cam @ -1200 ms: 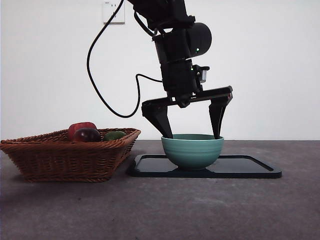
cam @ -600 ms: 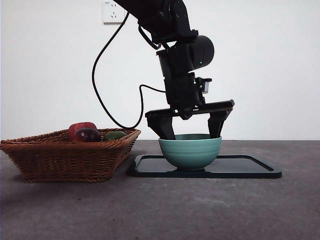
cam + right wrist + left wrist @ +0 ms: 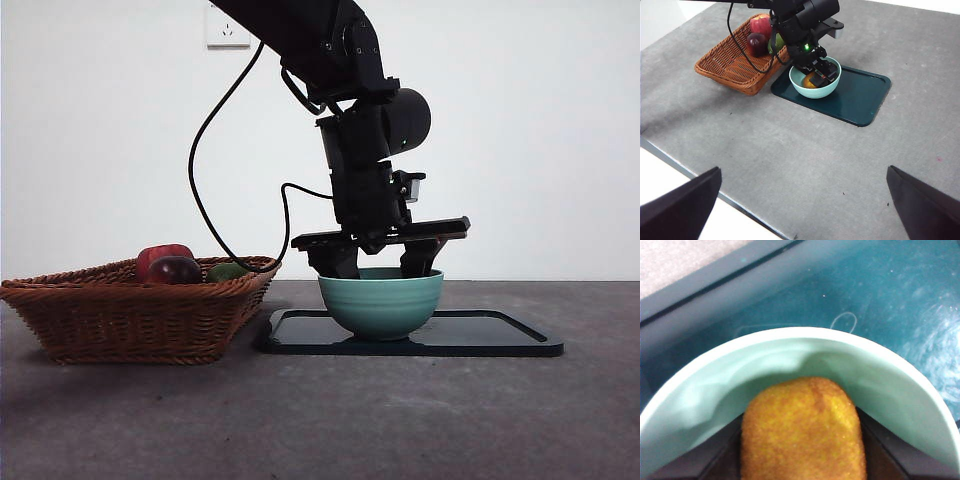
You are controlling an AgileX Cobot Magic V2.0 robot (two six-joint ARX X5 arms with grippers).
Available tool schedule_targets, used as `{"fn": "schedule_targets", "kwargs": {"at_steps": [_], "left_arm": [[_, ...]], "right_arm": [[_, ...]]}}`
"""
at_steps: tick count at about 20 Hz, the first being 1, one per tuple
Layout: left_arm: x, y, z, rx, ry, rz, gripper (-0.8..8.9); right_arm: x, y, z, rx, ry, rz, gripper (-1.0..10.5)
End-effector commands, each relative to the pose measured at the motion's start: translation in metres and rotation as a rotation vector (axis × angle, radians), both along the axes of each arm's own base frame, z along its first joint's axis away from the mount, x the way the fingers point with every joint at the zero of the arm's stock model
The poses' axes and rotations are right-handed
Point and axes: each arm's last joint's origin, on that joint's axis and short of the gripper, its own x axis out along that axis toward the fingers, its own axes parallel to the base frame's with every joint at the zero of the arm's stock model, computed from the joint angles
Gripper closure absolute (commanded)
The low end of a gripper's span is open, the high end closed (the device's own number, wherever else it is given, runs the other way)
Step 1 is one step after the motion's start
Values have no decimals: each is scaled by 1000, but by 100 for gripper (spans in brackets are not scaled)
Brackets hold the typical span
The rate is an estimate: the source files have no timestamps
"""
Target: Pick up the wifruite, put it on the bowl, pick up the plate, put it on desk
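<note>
The left gripper (image 3: 380,268) reaches inside the deep teal-green bowl (image 3: 381,304), clamping the small orange-brown fruit (image 3: 803,432) (the right gripper (image 3: 800,207) waits, spread wide).

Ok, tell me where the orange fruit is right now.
The fruit sits inside the bowl, between the left hand's jaws. In the right wrist view the bowl stands on the dark tray, next to the basket.

Orange-brown wifruite (image 3: 802,432), teal-green bowl (image 3: 381,302), dark teal tray (image 3: 860,97), brown wicker basket (image 3: 130,310)
</note>
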Motion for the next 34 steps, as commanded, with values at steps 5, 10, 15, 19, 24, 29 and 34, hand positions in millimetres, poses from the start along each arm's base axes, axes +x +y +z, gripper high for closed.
{"fn": "schedule_targets", "kwargs": {"at_steps": [5,10,15,19,24,29,34], "left_arm": [[0,-2,45,14,-34,-74,574],[-14,11,94,22,-26,-78,574],[-25,21,123,7,-45,-76,574],[-38,32,149,-13,-70,-77,574],[-58,61,159,47,-7,-67,574],[-62,117,149,127,91,75,573],[-61,158,123,189,168,173,573]], "right_arm": [[-4,-2,-4,-21,66,0,345],[-4,-2,-4,-21,67,0,345],[-4,-2,-4,-21,67,0,345],[-4,-2,-4,-20,67,2,345],[-4,-2,-4,-19,67,1,345],[-4,-2,-4,-19,67,1,345],[-4,-2,-4,-19,68,-1,345]]}}
